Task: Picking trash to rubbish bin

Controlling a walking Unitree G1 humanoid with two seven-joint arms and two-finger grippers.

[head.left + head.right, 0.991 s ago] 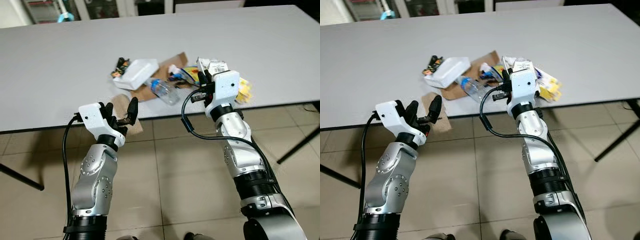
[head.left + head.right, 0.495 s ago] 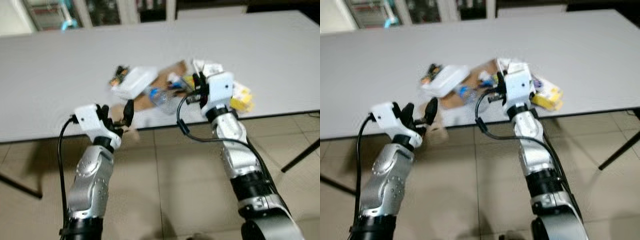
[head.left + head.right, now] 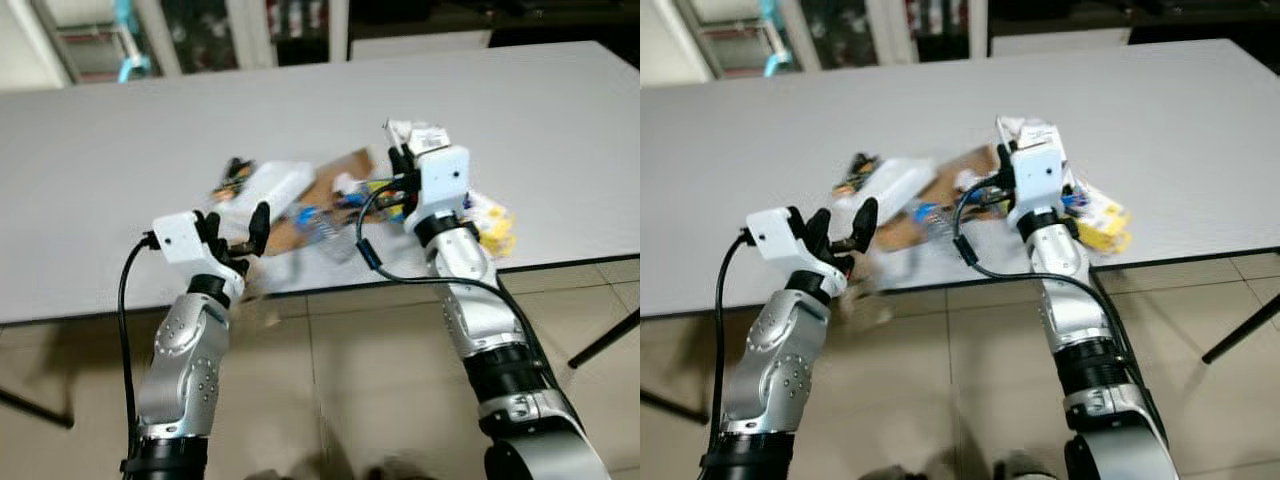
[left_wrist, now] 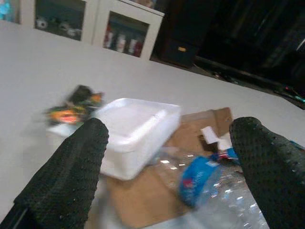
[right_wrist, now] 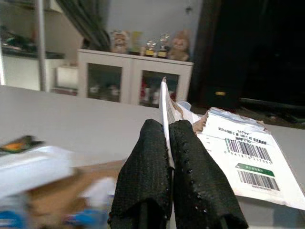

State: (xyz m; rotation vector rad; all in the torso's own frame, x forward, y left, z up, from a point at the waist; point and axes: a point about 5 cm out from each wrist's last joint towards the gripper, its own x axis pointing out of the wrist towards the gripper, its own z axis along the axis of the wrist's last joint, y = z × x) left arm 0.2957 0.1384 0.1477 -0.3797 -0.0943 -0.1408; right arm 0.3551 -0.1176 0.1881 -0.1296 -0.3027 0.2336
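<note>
Pinching a thin white mailer bag (image 5: 238,160), the right claw (image 5: 167,143); left claw (image 4: 167,167) spread before a foam box (image 4: 133,131).

Bare table (image 3: 120,150) around trash pile (image 3: 330,190)

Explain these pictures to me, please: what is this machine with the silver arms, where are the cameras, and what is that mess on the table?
This is a humanoid robot clearing trash. Two pictures come from cameras in its head, looking down at its arms; two come from cameras on its wrists. On the grey table lie a white foam box, brown cardboard, a crushed plastic bottle and yellow wrappers. The right pincer is shut on a white paper package with barcodes. The left pincer is open, facing the pile, holding nothing.
</note>
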